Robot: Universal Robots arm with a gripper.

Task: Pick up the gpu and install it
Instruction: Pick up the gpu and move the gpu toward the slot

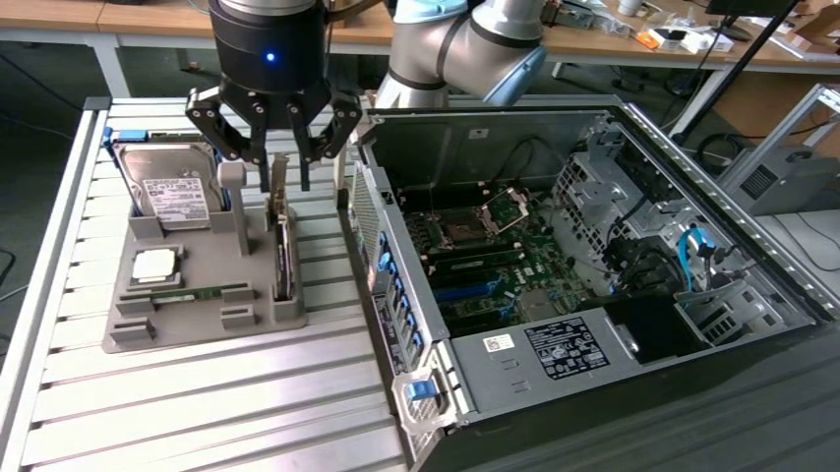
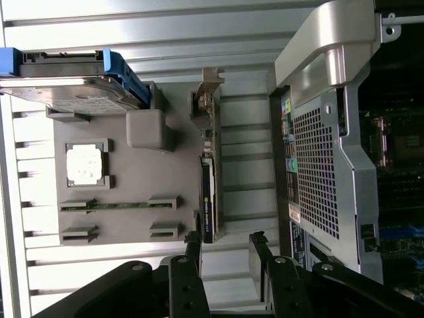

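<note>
Currently gpu [image 1: 281,251] upright in grey holder [image 1: 197,320], tool [image 1: 279,172] spread above

Robotics lab, bench-type work cell. Robot arm [image 1: 459,44] stands over a slatted aluminium table [image 1: 197,413] carrying an open PC case [image 1: 735,236] and a grey parts fixture [image 1: 197,324]. Cluttered wooden workbenches [image 1: 53,15] run behind it, with an aluminium-profile frame [image 1: 788,128] at the exterior view's right.

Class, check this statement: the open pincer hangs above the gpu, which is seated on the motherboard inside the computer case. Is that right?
Not quite. The gpu is not inside the computer case. It stands on edge in the grey holder beside the case, as the exterior view shows. The open pincer does hang above it.
</note>
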